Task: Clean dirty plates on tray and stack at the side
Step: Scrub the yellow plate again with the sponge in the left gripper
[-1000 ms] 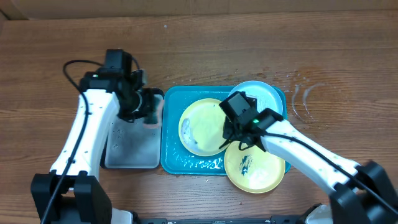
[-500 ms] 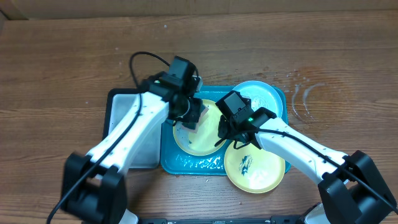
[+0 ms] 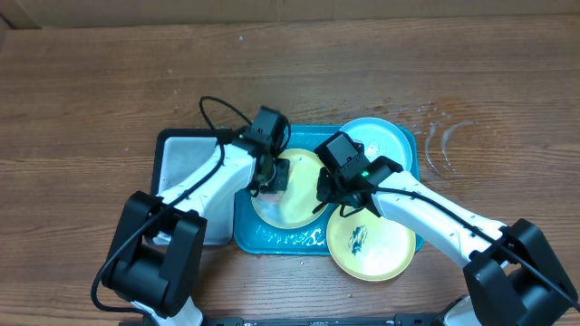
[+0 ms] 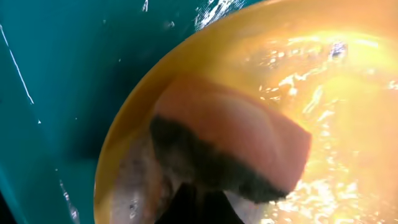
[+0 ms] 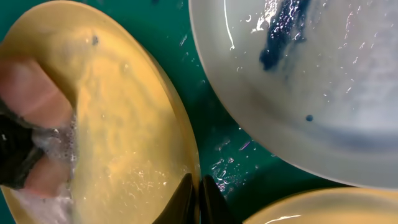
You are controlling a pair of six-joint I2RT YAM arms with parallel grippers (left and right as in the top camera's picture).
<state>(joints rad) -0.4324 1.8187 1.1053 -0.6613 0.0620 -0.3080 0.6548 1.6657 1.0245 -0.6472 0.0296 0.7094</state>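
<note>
1. Yellow-green plate (image 3: 292, 204): wet and soapy, lying in the left half of the teal tray (image 3: 272, 239).
2. Left gripper (image 3: 272, 175): clamped on sponge (image 4: 236, 134), which is pressed onto the plate directly beneath; likely the scrubbing arm.
3. Right gripper (image 5: 198, 183): pinching the plate's right rim.

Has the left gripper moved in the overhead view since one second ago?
Yes. The left gripper went from above the grey tray across to the yellow plate in the teal tray.

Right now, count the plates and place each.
3. One yellow-green plate in the tray's left half; the light blue plate at its far right corner; a second yellow-green plate overhanging its near right edge. None seems hidden.
</note>
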